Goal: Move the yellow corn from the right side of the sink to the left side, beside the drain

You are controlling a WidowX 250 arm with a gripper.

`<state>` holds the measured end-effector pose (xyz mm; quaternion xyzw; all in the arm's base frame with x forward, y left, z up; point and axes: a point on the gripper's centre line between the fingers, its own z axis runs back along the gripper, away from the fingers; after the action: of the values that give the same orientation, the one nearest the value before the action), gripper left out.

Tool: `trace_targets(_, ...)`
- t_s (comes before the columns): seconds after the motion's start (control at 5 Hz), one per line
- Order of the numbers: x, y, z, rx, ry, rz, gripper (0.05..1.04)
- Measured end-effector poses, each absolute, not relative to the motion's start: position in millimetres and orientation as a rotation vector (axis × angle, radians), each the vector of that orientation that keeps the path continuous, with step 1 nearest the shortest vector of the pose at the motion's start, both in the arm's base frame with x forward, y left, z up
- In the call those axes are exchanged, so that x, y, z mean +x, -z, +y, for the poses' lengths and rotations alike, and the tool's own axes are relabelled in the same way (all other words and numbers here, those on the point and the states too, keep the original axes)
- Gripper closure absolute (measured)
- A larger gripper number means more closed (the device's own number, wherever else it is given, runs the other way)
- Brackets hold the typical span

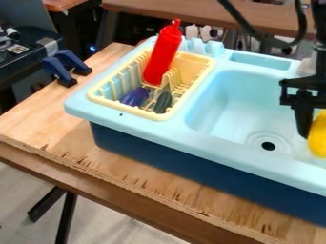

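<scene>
Bench edge up front, gripper at a yellow thing

Rough bench edge point(127, 184) nearest, the toy sink point(210, 147) behind it, and all the action is over on the right! My gripper point(306, 133) hangs over the basin point(223, 95), right of the drain point(268, 146), its tip right up against the yellow thing point(318, 136) in view. Apart, together or clamped on it? I can't tell, and I can't tell whether it rests on the basin floor either.

Judging the step: I'd call this close work at the yellow thing, be it a grasp, a carry or a release. The next move calls for a sure answer on the grip; any lift would need a firm hold and height over the sink's front edge, any letting-go a steady drop straight down.

Over at the sink's left end, the dish rack point(208, 64) has company: a red bottle point(162, 52) leaning near its back edge, a purple thing point(135, 96) and a dark green thing point(163, 102) side by side near its front edge.
</scene>
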<state>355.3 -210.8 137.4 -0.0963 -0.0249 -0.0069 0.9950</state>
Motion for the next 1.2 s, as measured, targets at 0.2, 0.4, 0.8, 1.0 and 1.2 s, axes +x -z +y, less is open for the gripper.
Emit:
trace_targets(0.2, 346.7, -140.3, -195.8, -0.16, 0.01, -0.026, 0.412)
trace_targets(0.4, 348.0, -147.1, -181.8, -0.157, 0.02, -0.026, 0.412)
trace_targets(0.8, 360.8, -156.1, -156.7, -0.126, 0.097, -0.051, 0.412)
trace_targets(1.0, 365.9, -150.8, -144.6, -0.121, 0.156, -0.091, 0.412)
trace_targets(1.2, 362.7, -147.4, -130.1, -0.128, 0.145, -0.094, 0.412)
